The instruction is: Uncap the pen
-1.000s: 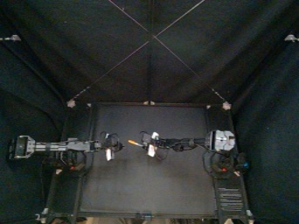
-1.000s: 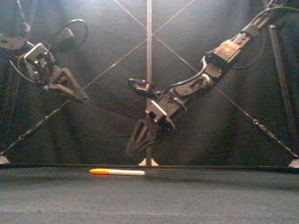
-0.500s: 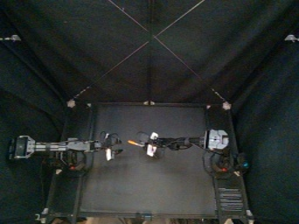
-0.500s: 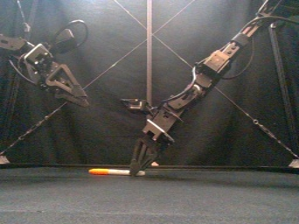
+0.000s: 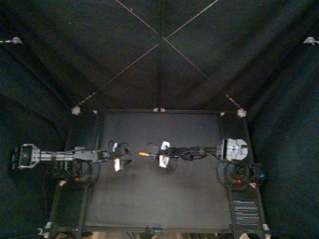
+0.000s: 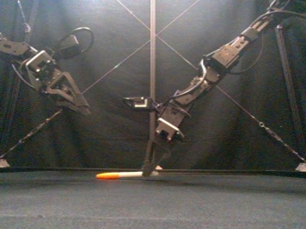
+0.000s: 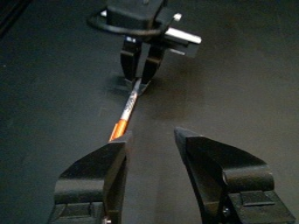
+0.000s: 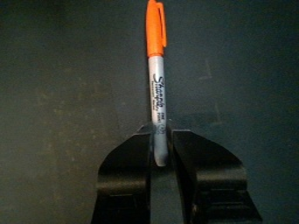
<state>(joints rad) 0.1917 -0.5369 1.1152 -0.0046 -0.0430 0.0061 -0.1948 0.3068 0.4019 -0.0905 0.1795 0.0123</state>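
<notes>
A marker pen (image 6: 129,175) with a pale grey body and an orange cap (image 6: 107,175) lies level at the table surface, cap toward the left. My right gripper (image 6: 152,168) reaches down to the pen's bare right end and is shut on the barrel (image 8: 158,87); the cap (image 8: 155,22) sticks out beyond its jaws. My left gripper (image 6: 78,103) hangs open well above the table, to the left of the pen. In the left wrist view its jaws (image 7: 149,142) stand apart with the orange cap (image 7: 117,131) ahead of them and the right gripper (image 7: 142,66) behind. From above, the pen (image 5: 147,153) lies between both grippers.
The black table (image 5: 149,201) carries nothing else that I can see. Black curtains close the back and both sides. Open tabletop lies in front of and behind the pen.
My right gripper has come down from above the table to the pen's bare end and shut on it. The pen shifted slightly right. The left gripper dropped a little.
</notes>
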